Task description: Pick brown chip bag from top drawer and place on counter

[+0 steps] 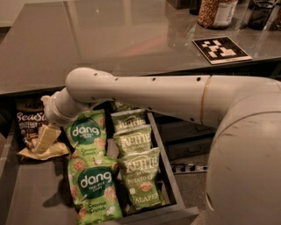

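The brown chip bag (27,121) with white "Sea Salt" lettering lies at the left back of the open top drawer (30,193). Its cream bottom edge shows below the gripper. My gripper (45,138) reaches down from the long white arm and sits right over the bag's lower right part, hiding some of it. I cannot tell whether it touches the bag. The glossy grey-brown counter (123,35) spreads behind and above the drawer.
Three green "dang" bags (90,186) lie in the drawer's middle. Four pale green "Kettle" bags (139,176) lie beyond the divider on the right. A jar (216,12) and a black-and-white marker card (221,49) stand on the counter's far right. Narrow dark drawers (189,132) sit to the right.
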Robot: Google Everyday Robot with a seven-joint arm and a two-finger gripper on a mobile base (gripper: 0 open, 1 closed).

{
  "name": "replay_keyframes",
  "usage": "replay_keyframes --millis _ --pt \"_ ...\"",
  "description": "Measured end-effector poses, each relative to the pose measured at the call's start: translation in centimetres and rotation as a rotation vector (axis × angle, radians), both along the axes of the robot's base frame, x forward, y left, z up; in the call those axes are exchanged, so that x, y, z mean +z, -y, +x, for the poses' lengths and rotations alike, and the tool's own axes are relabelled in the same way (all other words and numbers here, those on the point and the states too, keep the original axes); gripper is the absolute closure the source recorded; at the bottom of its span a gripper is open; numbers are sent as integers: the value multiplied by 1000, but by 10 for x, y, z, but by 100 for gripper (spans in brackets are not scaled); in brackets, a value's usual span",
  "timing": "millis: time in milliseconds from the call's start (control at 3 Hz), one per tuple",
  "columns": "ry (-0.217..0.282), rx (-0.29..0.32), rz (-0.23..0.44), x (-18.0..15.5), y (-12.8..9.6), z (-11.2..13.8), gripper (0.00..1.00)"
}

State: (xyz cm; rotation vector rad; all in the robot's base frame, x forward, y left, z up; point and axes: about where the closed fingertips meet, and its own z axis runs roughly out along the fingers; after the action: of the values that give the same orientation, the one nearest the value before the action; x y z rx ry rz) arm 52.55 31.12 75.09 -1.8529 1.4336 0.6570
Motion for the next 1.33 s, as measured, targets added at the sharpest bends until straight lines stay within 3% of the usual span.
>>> replay_keyframes --millis 333,667,1000,1333 --pt "-8 -69 52 8 -17 10 0" --pt "-7 -69 53 8 -17 10 0" --pt "-21 -59 24 2 -22 13 0" --pt "-21 -67 -88 -12 -26 19 0"
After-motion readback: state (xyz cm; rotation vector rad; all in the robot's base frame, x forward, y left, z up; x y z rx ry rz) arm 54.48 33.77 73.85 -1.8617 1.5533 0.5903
